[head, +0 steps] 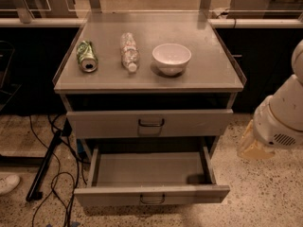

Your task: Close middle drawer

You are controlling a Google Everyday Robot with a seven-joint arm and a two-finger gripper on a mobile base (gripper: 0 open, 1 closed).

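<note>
The middle drawer (151, 194) is pulled far out from the grey cabinet. Its rectangular tray (150, 168) is bare inside, and a small loop handle (152, 200) sits at the centre of its flat front. Above it, another drawer front (149, 123) with a loop handle stands slightly out. My gripper (252, 145) hangs from the white arm (283, 117) to the right of the cabinet. It is level with the open drawer's right side and apart from it.
On the cabinet top (208, 77) lie a green can (87, 56) and a clear plastic bottle (129, 51), both on their sides, and a white bowl (171, 58) stands upright. Black cables and a stand leg (47, 167) lie on the floor at left. A white shoe (8, 183) is at far left.
</note>
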